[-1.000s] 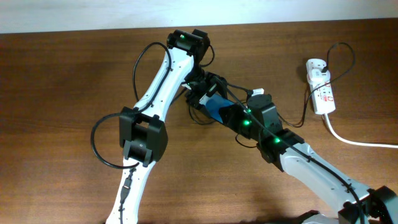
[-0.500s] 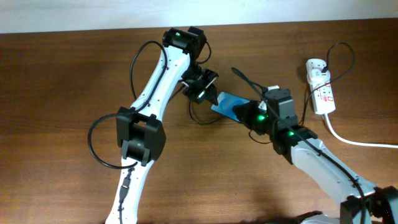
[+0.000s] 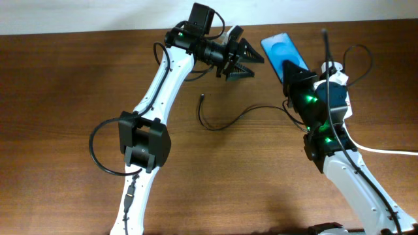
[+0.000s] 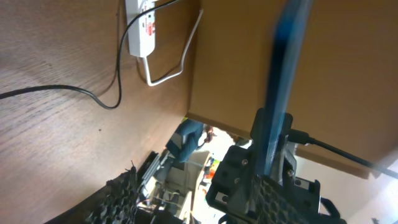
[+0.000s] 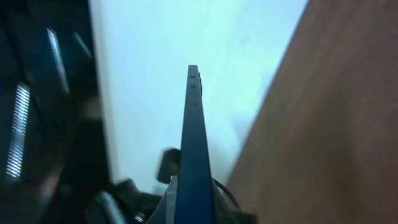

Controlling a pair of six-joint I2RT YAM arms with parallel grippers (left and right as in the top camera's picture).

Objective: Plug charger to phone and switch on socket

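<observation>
So, charger: the long thin black charger cable [image 3: 210, 128] lay slack on the brown wooden table [image 3: 65, 98]. Its small plug tip was free, well apart from both grippers.
Left gripper: my left gripper [image 3: 253, 64] hung above the table, fingers spread, nothing between them. I judged it should pinch the cable just behind the tip so the plug could not swivel.
Phone: the slim blue-screened smartphone [image 3: 279, 51] was lifted off the table and tilted.
Right gripper: my right gripper [image 3: 295, 73] was clamped on the phone's lower end. I judged it should hold steady with the port facing left; I could not tell where the port was.
Socket: the small white power strip with red-marked switches [image 4: 142, 31] lay at the right, partly under my right arm.
In the way: the thick white cord [image 3: 385, 150] and black cable loops beside the strip could snag.
</observation>
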